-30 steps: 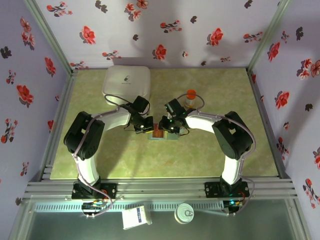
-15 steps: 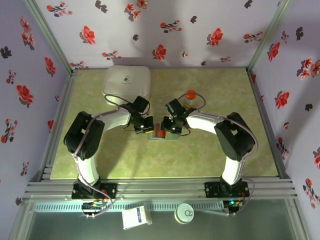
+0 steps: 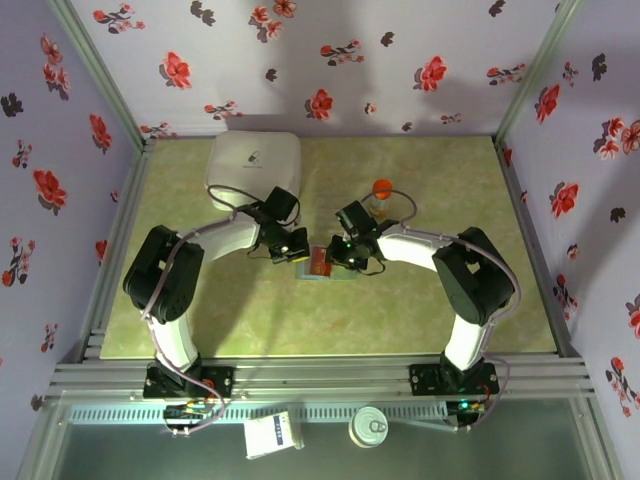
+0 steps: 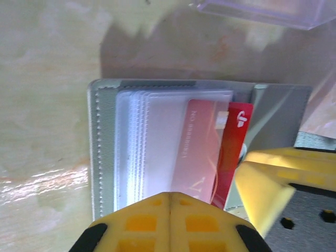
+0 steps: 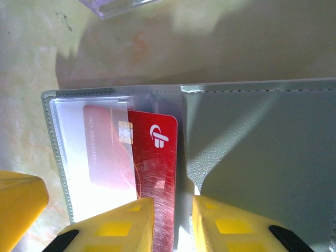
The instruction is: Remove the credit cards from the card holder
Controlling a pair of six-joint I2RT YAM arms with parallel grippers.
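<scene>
far left on the table (image 3: 250, 320), a white rounded box (image 3: 253, 165). next, your left gripper (image 4: 169, 205), fingers pressed together with no gap, tips over the near edge of the clear sleeves (image 4: 152, 142). centre: the card holder (image 5: 252, 147), lying open and flat, a red credit card (image 5: 155, 152) slid partway out of a sleeve. your right gripper (image 5: 173, 210) stands narrow with the card's near end between its fingers; whether it pinches, you cannot tell. behind it, an orange-capped bottle (image 3: 381, 193).
</scene>
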